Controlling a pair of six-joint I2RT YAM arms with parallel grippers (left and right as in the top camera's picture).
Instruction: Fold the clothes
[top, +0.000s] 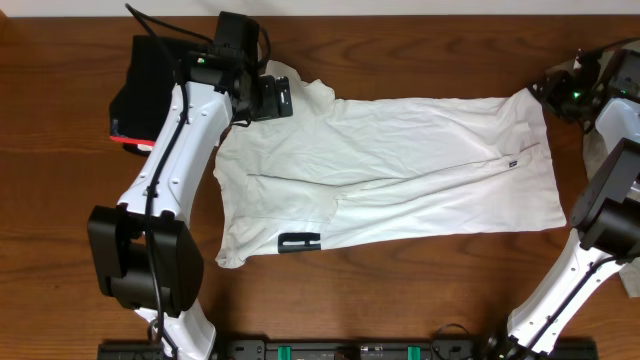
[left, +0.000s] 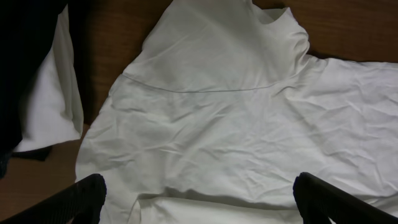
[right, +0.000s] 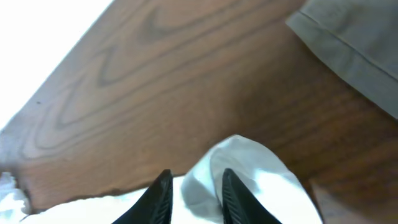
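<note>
The clothes here are chiefly a large white T-shirt (top: 400, 170), spread flat across the wooden table with a black print (top: 300, 241) near its front left edge. My left gripper (top: 275, 97) hovers over the shirt's far left part, jaws wide open and holding nothing; in its wrist view the fingers (left: 87, 196) frame wrinkled white cloth (left: 217, 118). My right gripper (top: 545, 95) is at the shirt's far right corner. Its wrist view shows a raised fold of the white shirt (right: 249, 162) between the part-open fingers.
A black, red-edged garment (top: 150, 85) lies at the far left, behind the left arm, and shows dark in the left wrist view (left: 25, 62). A grey-beige garment (right: 354, 43) lies beyond the right gripper. Bare wood (top: 400, 290) runs along the front.
</note>
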